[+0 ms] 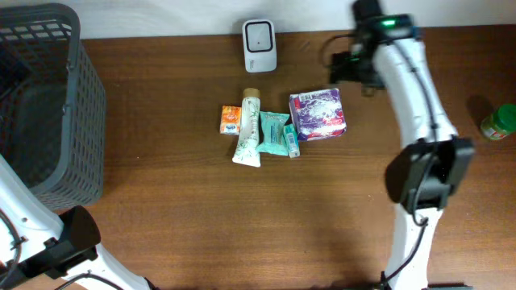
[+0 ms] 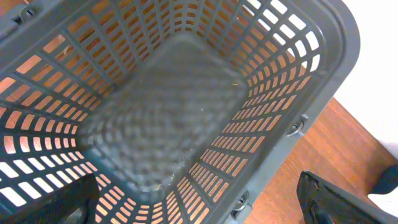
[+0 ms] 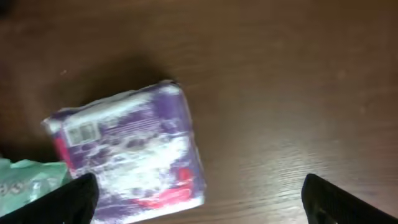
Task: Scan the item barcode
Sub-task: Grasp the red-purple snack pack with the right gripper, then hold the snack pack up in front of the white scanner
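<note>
five items sit in a little cluster on the table, so here's the run-through going left to right, all placed off the white scanner (image 1: 260, 45) at the back edge.

far left of the scanner is the grey basket (image 1: 81, 121). the left gripper (image 2: 199, 208) hangs over its inside with fingers spread wide and nothing in them, i'd guess just parked out of the way.

just in front of the scanner: an orange box (image 1: 230, 119), a white tube (image 1: 249, 129), a teal pack (image 1: 272, 133) and a small teal tube (image 1: 291, 141), all touching or nearly.

front-right of the scanner is the purple pack (image 1: 318, 113), lying flat on the wood and touching the teal stuff. the wrist view shows a white label (image 3: 83, 132) on its top face, maybe the barcode but too blurry to say. if so it faces up, not at the scanner.

right of the scanner, the right gripper (image 3: 199, 199) hovers above that pack, fingers wide apart, holding nothing. doesn't look lined up for a grab yet.

far right of the scanner sits a green jar (image 1: 499, 122), well apart.
</note>
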Robot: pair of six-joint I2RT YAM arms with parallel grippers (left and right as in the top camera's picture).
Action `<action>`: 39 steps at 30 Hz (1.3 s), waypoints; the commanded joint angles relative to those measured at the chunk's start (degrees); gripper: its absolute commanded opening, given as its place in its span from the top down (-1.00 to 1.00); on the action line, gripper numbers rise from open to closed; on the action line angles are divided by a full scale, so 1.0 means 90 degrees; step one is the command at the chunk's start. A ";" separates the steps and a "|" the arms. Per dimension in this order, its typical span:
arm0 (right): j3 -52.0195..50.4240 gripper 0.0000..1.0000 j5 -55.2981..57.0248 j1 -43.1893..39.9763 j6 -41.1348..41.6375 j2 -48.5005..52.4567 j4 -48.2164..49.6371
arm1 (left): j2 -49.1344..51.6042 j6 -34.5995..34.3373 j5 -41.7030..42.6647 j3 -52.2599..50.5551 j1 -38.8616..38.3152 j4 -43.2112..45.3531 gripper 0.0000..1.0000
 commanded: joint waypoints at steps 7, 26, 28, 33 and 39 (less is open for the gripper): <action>-0.4000 -0.96 -0.5668 -0.1469 -0.2086 -0.0032 0.2851 | -0.0036 -0.0039 -0.0029 0.0017 0.0010 0.0010 -0.98; -0.3322 0.92 -0.6351 -0.0080 -0.1540 -0.2113 0.6103 | -0.0036 -0.0039 -0.0029 0.0017 0.0010 0.0010 -0.98; -0.3325 0.92 -0.6118 -0.0019 -0.1367 -0.2113 0.6042 | -0.0036 -0.0039 -0.0029 0.0017 0.0010 0.0010 -0.98; -0.3327 0.92 -0.6118 -0.0019 -0.1112 -0.2110 0.5778 | -0.0036 -0.0039 -0.0032 0.0017 0.0010 0.0010 -0.98; -0.3327 0.92 -0.5950 0.0180 -0.1112 -0.2110 0.5731 | -0.0036 -0.0039 -0.0032 0.0017 0.0010 0.0010 -0.98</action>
